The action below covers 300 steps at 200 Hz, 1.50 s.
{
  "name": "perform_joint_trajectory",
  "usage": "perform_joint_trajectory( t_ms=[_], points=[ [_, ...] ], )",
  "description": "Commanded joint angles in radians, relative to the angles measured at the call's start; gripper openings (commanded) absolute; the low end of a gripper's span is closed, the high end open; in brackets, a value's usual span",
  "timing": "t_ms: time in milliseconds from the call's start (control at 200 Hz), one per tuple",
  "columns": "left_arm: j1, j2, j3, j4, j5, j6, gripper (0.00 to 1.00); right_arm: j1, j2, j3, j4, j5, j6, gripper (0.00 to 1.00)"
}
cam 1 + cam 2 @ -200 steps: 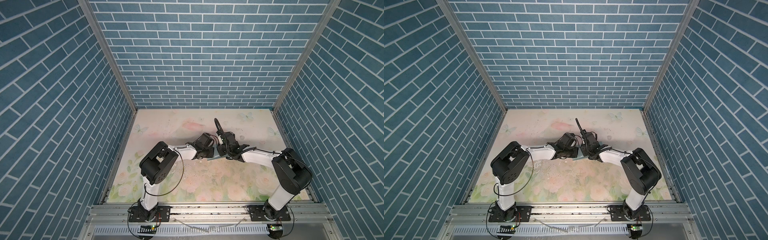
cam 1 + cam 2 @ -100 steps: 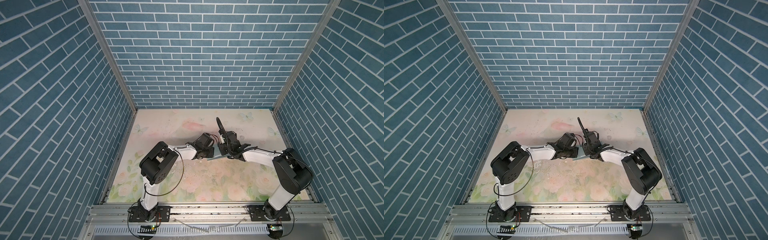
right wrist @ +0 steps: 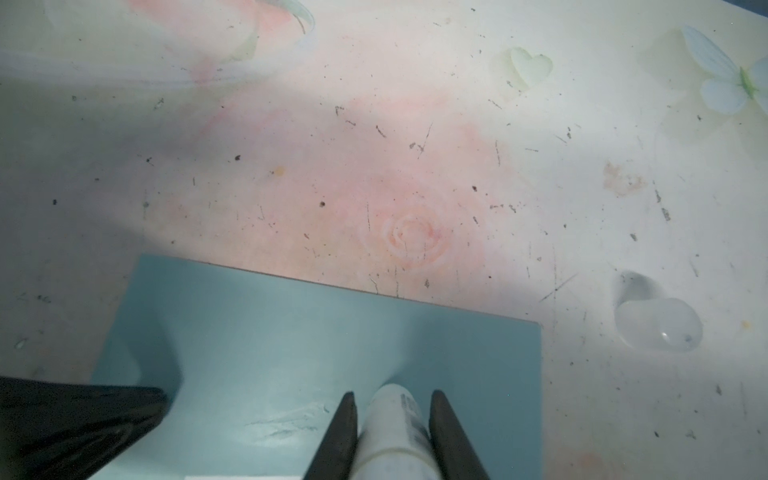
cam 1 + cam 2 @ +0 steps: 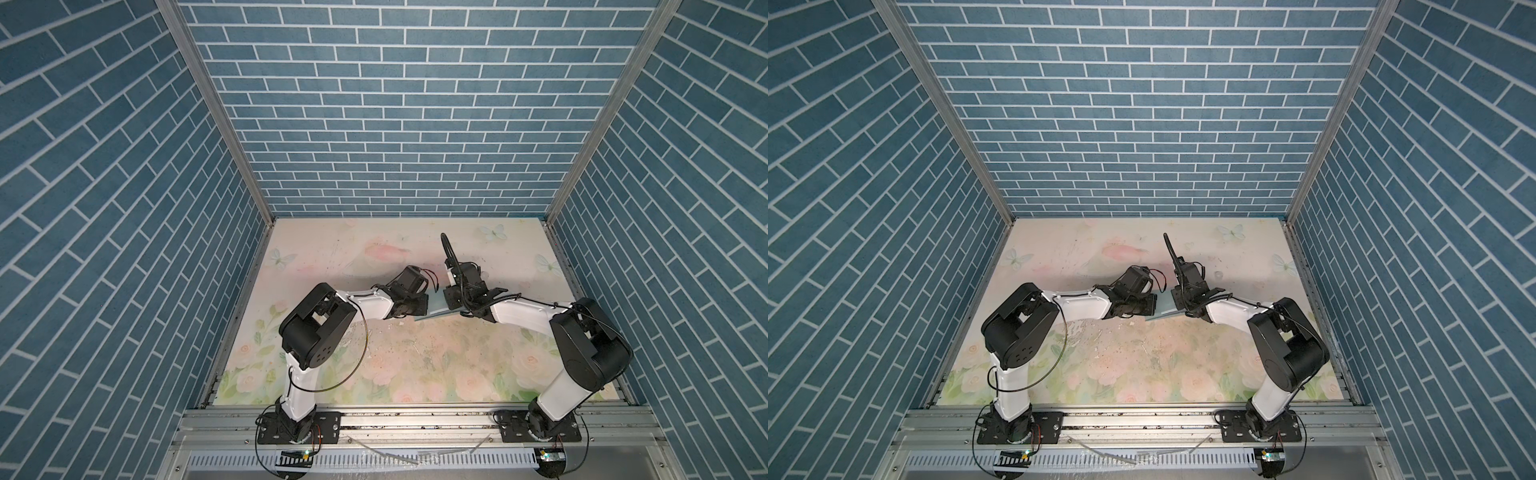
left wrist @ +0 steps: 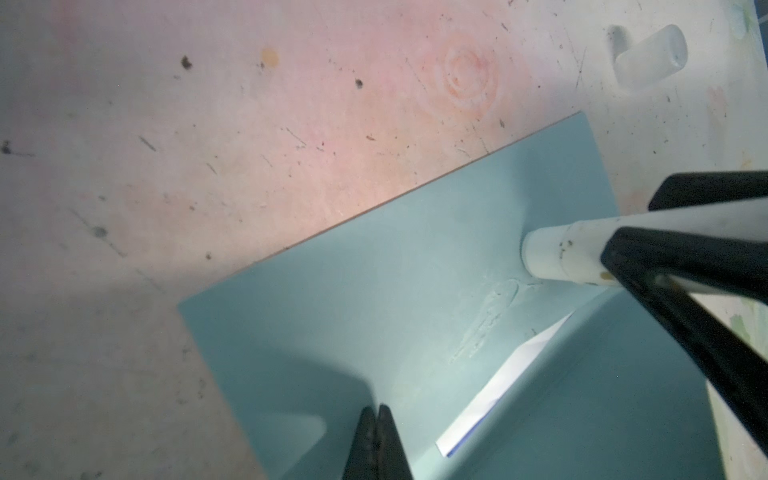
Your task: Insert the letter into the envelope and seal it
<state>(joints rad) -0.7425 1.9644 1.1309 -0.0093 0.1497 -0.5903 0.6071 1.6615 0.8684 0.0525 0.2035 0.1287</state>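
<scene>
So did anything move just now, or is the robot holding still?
In both top views, the right gripper, shut on the white glue stick, slid a little to the right across the envelope. Nothing was picked up or let go. The left gripper stayed shut at the envelope. The envelope, the letter peeking out and the clear cap stayed put.

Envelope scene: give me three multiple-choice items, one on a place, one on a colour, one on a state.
1. The glue stick has its tip: A on the envelope; B high above it; C inside it.
2. The envelope is: A white; B pink; C teal.
3. The left gripper has its jaws: A half open; B shut; C wide open.
Key: 1A, the tip meets the teal paper in both wrist views; 2C, teal in both wrist views; 3B, its fingertips touch in the left wrist view.
</scene>
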Motion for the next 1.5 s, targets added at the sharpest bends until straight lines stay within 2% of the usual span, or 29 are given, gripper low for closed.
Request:
perform_joint_trajectory(
  t_ms=[0,160,450,580,865,1495],
  points=[
    [0.008,0.062,-0.037,-0.122,-0.05,0.001,0.0,-0.027,0.0,-0.036,-0.105,0.078,-0.057,0.0],
    [0.008,0.061,-0.039,-0.118,-0.047,0.0,0.0,-0.027,-0.019,-0.022,-0.106,0.046,-0.053,0.0],
    [0.008,0.062,-0.042,-0.112,-0.045,0.0,0.0,-0.029,-0.173,0.006,-0.064,-0.049,-0.005,0.0],
    [0.008,0.063,-0.041,-0.105,-0.043,0.0,0.0,-0.028,-0.196,0.016,-0.049,-0.1,-0.003,0.0],
    [0.008,0.062,-0.043,-0.096,-0.036,-0.004,0.0,-0.012,-0.136,0.041,-0.002,-0.166,0.025,0.0],
    [0.008,0.057,-0.061,-0.073,-0.034,-0.02,0.0,0.059,0.036,0.099,0.057,-0.149,0.022,0.0]
  ],
)
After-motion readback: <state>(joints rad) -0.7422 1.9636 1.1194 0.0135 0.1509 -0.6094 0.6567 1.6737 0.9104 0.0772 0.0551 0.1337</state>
